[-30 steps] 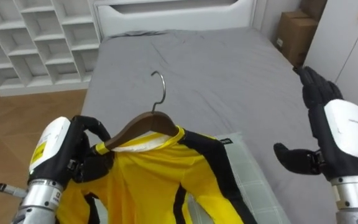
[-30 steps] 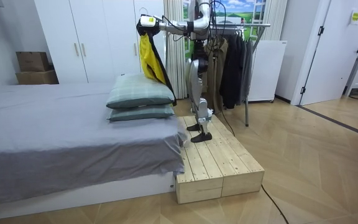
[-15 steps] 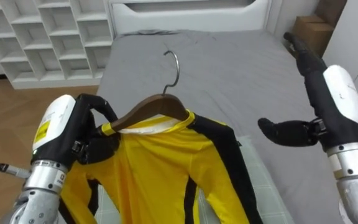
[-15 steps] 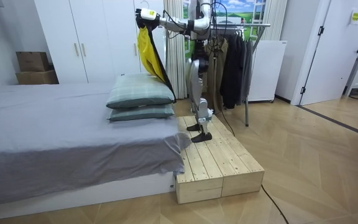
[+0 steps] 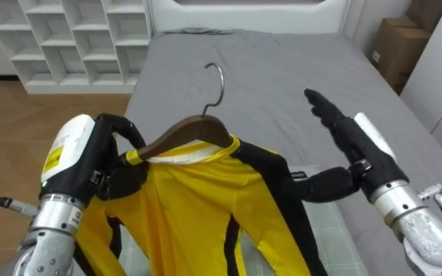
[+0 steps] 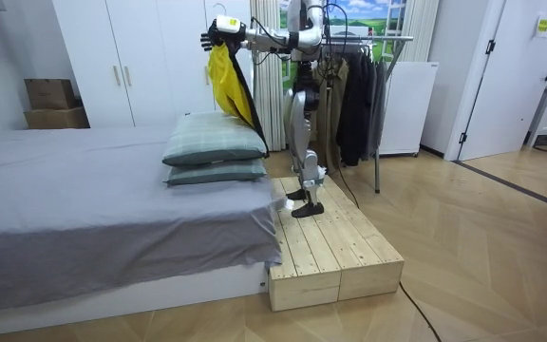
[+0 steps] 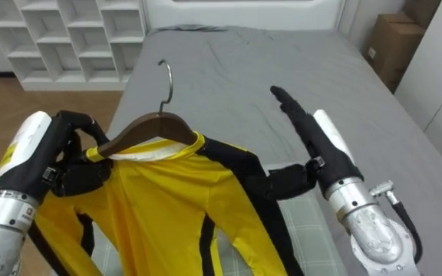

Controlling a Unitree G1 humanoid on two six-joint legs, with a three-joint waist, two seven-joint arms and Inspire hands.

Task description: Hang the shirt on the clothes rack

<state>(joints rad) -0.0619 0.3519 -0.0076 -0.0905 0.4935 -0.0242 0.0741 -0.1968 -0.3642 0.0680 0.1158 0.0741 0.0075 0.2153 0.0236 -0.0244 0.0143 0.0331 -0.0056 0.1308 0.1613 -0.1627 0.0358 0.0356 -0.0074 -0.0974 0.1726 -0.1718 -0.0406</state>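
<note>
Yellow shirt (image 5: pixel 198 207), black trim, on wooden hanger (image 5: pixel 183 134), held up above pillow (image 5: pixel 324 230) on bed (image 5: pixel 282 69). Left hand (image 5: pixel 102 172): fingers curled round hanger's left arm. Right hand (image 5: pixel 347 142): fingers straight, holding nothing, thumb just beside shirt's right shoulder. Judged: cloth light, limp, may slip off; hanger stiff, best hold near hook (image 5: pixel 217 80). Clothes rack (image 6: pixel 387 38) behind robot; wooden platform (image 6: pixel 335 252) edge close underfoot.
</note>
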